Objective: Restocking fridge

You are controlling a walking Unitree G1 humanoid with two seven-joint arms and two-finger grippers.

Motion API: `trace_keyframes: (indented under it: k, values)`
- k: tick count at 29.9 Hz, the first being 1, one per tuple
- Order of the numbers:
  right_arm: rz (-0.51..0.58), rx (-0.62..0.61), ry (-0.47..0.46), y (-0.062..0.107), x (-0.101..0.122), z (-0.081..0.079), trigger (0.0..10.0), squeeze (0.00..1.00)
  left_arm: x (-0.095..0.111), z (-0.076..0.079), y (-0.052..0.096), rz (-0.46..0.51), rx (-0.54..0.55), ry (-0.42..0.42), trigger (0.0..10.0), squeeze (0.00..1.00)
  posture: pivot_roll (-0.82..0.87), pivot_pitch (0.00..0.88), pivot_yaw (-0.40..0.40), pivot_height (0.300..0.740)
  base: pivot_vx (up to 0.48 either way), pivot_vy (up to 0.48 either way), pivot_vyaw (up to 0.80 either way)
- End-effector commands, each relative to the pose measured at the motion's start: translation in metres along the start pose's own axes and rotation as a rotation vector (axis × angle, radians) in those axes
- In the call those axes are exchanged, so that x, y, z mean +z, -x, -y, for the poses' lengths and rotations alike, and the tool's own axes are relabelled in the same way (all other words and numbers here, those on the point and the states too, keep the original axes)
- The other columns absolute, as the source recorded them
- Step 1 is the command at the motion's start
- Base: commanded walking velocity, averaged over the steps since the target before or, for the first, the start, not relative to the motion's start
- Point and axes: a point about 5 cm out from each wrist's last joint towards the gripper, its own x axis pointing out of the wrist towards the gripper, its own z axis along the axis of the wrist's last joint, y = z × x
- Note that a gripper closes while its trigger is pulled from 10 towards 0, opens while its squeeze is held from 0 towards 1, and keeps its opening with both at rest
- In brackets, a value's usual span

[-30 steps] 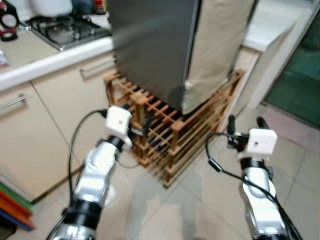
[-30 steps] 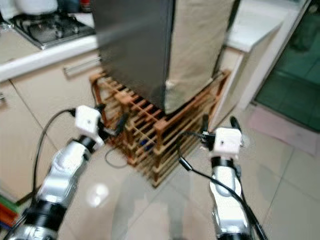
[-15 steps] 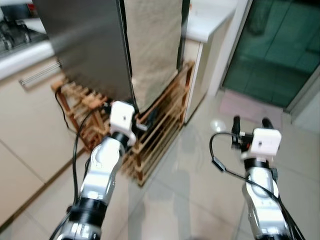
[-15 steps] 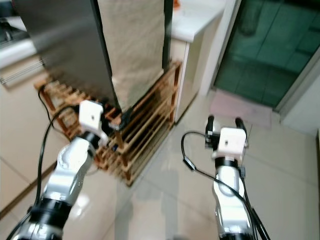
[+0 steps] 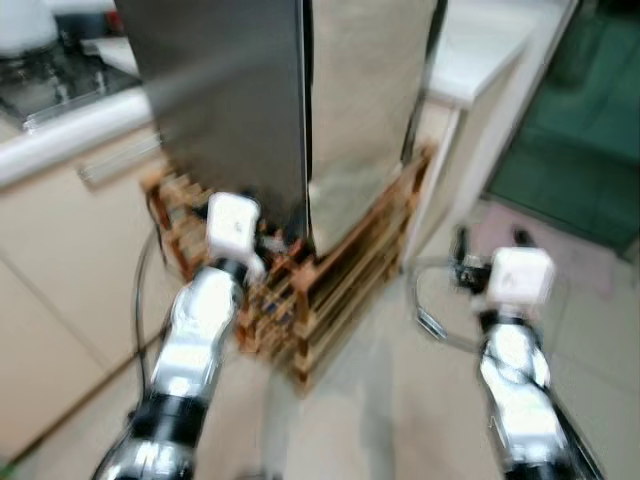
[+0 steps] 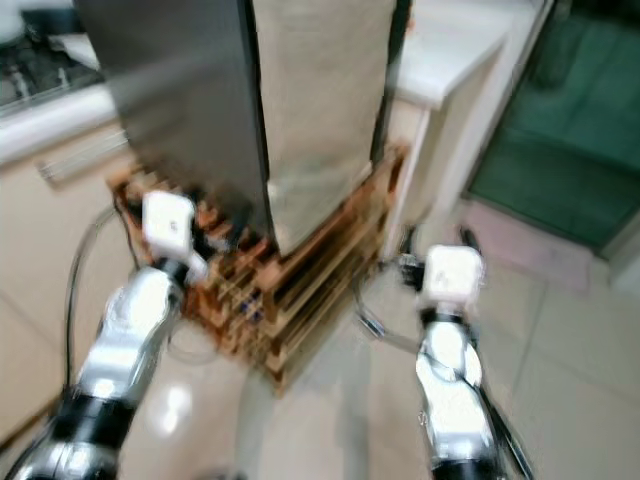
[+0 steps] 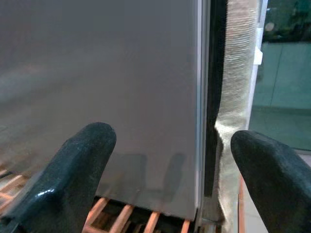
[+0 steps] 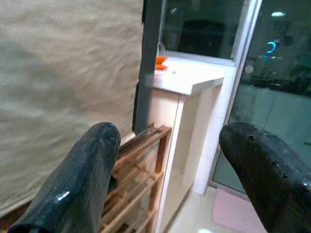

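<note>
So the fridge stands tall on its wooden rack right in front of us, w/ our left gripper closest, wide open & empty at the door's edge, & our right gripper also wide & empty.

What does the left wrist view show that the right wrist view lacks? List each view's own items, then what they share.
Left wrist view: the fridge's plain grey front, with the open left gripper aimed at its lower edge.

Right wrist view: a white counter carrying something orange, and a pinkish mat, past the open right gripper.

Both: the beige cloth-covered side of the fridge, the wooden rack beneath it, and greenish glass doors.
</note>
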Motion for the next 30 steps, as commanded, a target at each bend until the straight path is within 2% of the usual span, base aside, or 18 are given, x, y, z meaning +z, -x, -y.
trace_keyframes:
  k: [1,6,12,18,21,23,26,30]
  values:
    - [0.003,-0.018,0.007,0.002,0.002,0.011,10.0,0.0,0.0,0.012,-0.005,-0.007,-0.033,0.007,10.0,0.0,-0.11,0.0,-0.034,0.732,0.0,0.0,0.0]
    - [-0.005,-0.009,0.004,0.0,0.002,0.012,10.0,0.0,0.004,0.02,-0.007,0.01,-0.073,0.065,10.0,0.0,-0.12,0.0,-0.034,0.732,0.0,0.0,0.0]
    - [-0.002,-0.004,-0.003,-0.004,0.003,0.009,10.0,0.0,0.003,0.026,-0.009,-0.002,-0.113,0.038,10.0,0.0,-0.12,0.0,-0.031,0.732,0.0,0.0,0.0]
    - [-0.001,-0.015,-0.015,-0.008,0.003,0.008,10.0,0.0,0.014,0.044,-0.021,0.01,-0.186,0.055,10.0,0.0,-0.1,0.0,-0.033,0.732,0.0,0.0,0.0]
    - [0.013,-0.037,-0.004,-0.011,0.005,0.01,10.0,0.0,0.02,0.056,-0.03,0.021,-0.211,0.027,10.0,0.0,-0.1,0.0,-0.031,0.732,0.0,0.0,0.0]
    - [0.015,-0.048,-0.003,-0.012,0.006,0.012,10.0,0.0,0.021,0.056,-0.033,0.02,-0.199,0.015,10.0,0.0,-0.1,0.0,-0.027,0.732,0.0,0.0,0.0]
    - [0.013,-0.057,-0.003,-0.013,0.006,0.014,10.0,0.0,0.023,0.054,-0.034,0.034,-0.19,0.041,10.0,0.0,-0.11,0.0,-0.023,0.732,0.0,0.0,0.0]
    - [0.011,-0.057,-0.001,-0.011,0.005,0.014,10.0,0.0,0.025,0.054,-0.034,0.047,-0.193,0.052,10.0,0.0,-0.11,0.0,-0.023,0.732,0.455,0.0,0.0]
